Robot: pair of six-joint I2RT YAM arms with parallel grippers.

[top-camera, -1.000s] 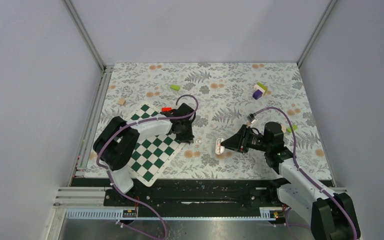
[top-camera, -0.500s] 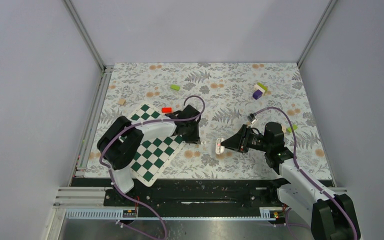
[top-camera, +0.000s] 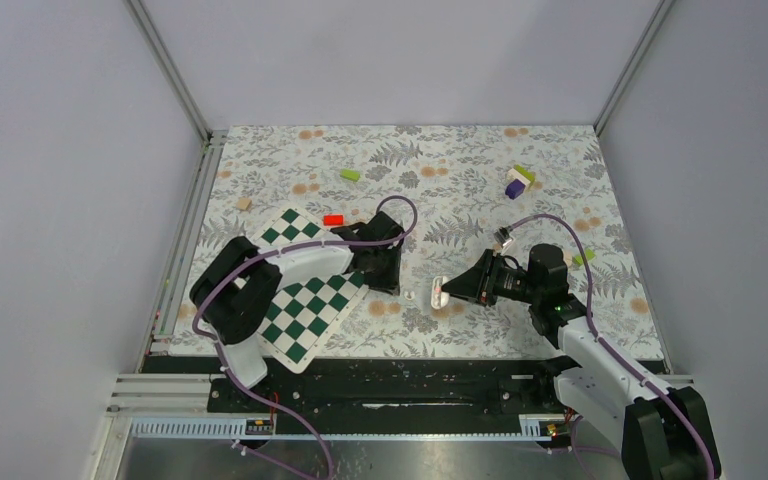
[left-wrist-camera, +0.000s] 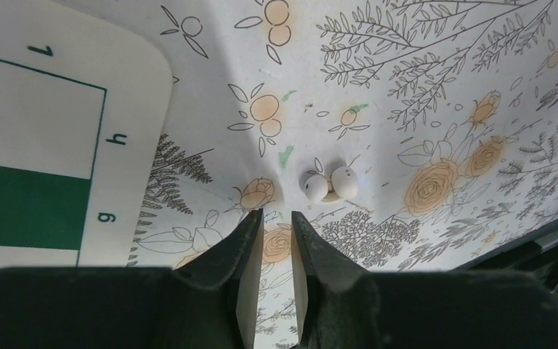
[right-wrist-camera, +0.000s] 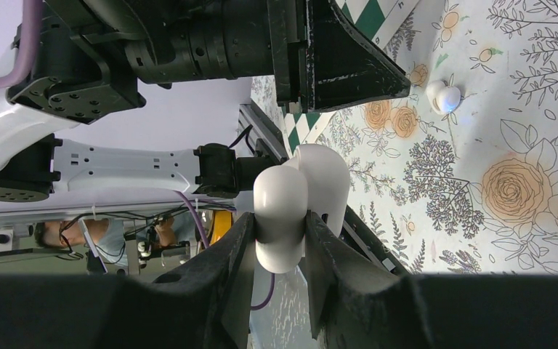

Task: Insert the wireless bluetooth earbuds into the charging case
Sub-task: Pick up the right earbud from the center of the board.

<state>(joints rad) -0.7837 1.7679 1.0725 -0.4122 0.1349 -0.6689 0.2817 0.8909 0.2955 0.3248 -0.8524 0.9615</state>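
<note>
Two white earbuds (left-wrist-camera: 330, 184) lie side by side on the floral cloth, just ahead and right of my left gripper (left-wrist-camera: 277, 216). Its jaws stand a narrow gap apart with nothing between them. In the top view the earbuds (top-camera: 410, 294) lie between the left gripper (top-camera: 388, 276) and the charging case (top-camera: 439, 291). My right gripper (top-camera: 457, 290) is shut on the white charging case (right-wrist-camera: 285, 214) and holds it a little above the cloth, lid open. The earbuds (right-wrist-camera: 443, 94) show beyond it in the right wrist view.
A green-and-white chessboard mat (top-camera: 300, 300) lies under the left arm. A red block (top-camera: 333, 219), a green block (top-camera: 350, 174), a tan block (top-camera: 244, 203) and a purple-green-white stack (top-camera: 518, 182) lie farther back. A small green piece (top-camera: 585, 257) lies by the right arm.
My left gripper has moved right, off the chessboard edge, and the earbuds have shifted right too. My right gripper has kept hold of the case and stayed still.
</note>
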